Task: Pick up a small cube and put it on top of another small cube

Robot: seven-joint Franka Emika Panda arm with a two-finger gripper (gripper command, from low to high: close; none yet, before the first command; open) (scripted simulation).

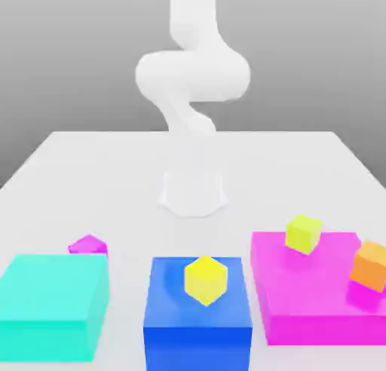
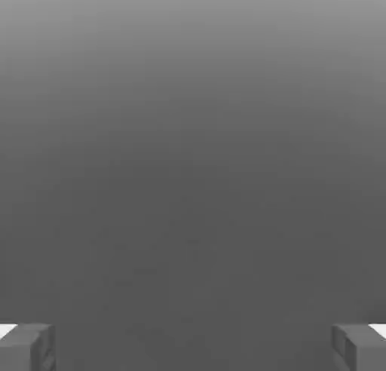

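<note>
The small magenta cube (image 1: 88, 246) rests on the white table, just behind the cyan block at the exterior view's left. A warm-yellow small cube (image 1: 206, 279) sits on top of the blue block (image 1: 197, 317) at the front middle. The white arm (image 1: 192, 75) rises at the back of the table, far from both cubes. In the hand view my gripper (image 2: 193, 351) is open. Its two grey fingertips (image 2: 26, 347) stand wide apart with nothing between them, and plain grey background lies beyond.
A big cyan block (image 1: 53, 302) stands at the front left. A big magenta block (image 1: 317, 302) at the front right carries a lemon-yellow cube (image 1: 303, 234) and an orange cube (image 1: 371, 265). The arm's base (image 1: 193, 192) sits mid-table.
</note>
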